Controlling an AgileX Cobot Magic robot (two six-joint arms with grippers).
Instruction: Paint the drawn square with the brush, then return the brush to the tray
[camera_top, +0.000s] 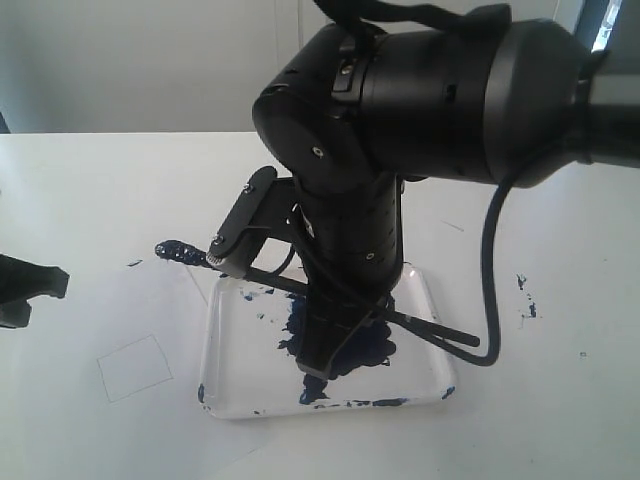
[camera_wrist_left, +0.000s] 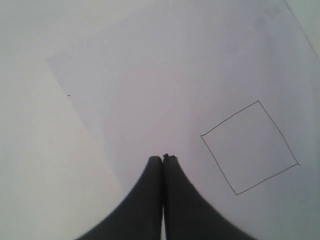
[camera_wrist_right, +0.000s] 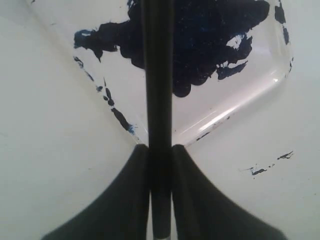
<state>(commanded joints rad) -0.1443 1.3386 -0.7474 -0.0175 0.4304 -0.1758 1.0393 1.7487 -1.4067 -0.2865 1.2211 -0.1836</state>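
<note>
The brush (camera_top: 430, 328) is a long black stick lying slantwise above the tray (camera_top: 330, 405), its paint-coated tip (camera_top: 180, 252) reaching past the tray's far left corner. My right gripper (camera_top: 228, 256) is shut on it around the middle. In the right wrist view the gripper (camera_wrist_right: 160, 147) clamps the brush (camera_wrist_right: 157, 75), which runs on over the tray (camera_wrist_right: 225, 100) and its dark blotch (camera_wrist_right: 210, 35). The drawn square (camera_top: 135, 367) is blank on the paper, left of the tray. My left gripper (camera_wrist_left: 163, 158) is shut and holds nothing, high above the table.
The bulky right arm and its black cable (camera_top: 490, 260) hide much of the tray's middle. Dark paint flecks (camera_top: 525, 298) mark the white table to the right of the tray. The paper sheet (camera_wrist_left: 150, 75) lies flat under the left gripper.
</note>
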